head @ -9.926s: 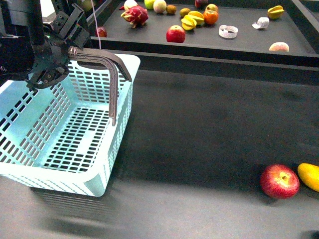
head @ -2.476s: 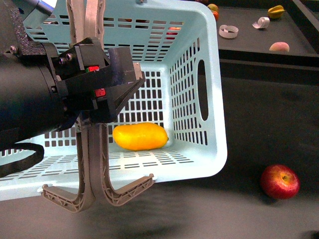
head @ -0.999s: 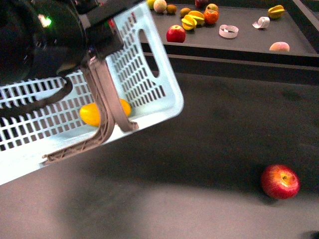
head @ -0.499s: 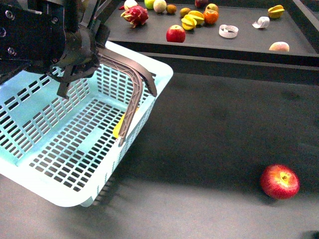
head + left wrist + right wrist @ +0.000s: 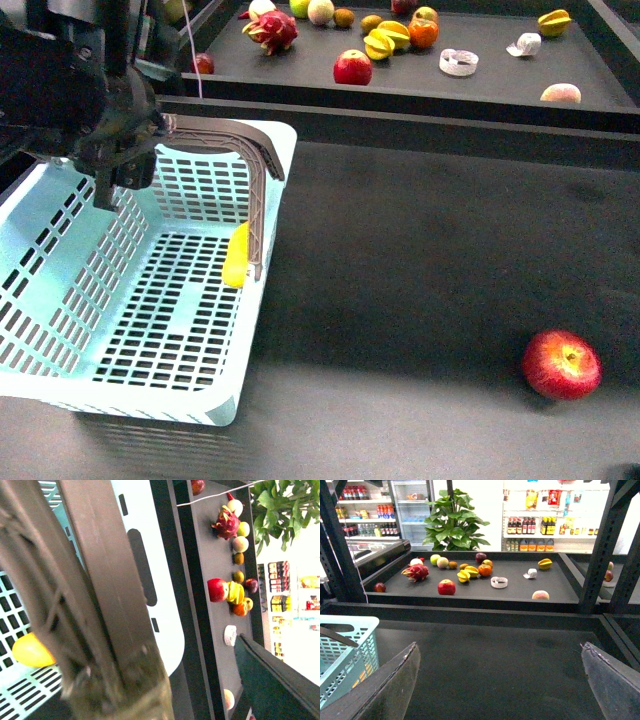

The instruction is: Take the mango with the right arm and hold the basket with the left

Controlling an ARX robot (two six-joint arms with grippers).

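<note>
Front view shows the basket resting on the dark table, at the left side, with the mango lying inside it against the right-hand wall, just beside the two grey-brown handles that arch over the rim. The left gripper sits at the upper left over the basket's far edge, its jaws opening at the handles where they meet. A red apple lies on the table well apart from the basket, toward the lower right. Behind the table a raised tray carries scattered fruit, including another red apple, yellow star-shaped fruits and a dragon fruit. From the left wrist view the handles fill most of the picture very close to the lens, and the mango shows through the gap below them on the slotted floor. From the right wrist view the right gripper hangs above bare table with its two fingers spread wide, holding nothing; a corner of the basket shows at one side.
</note>
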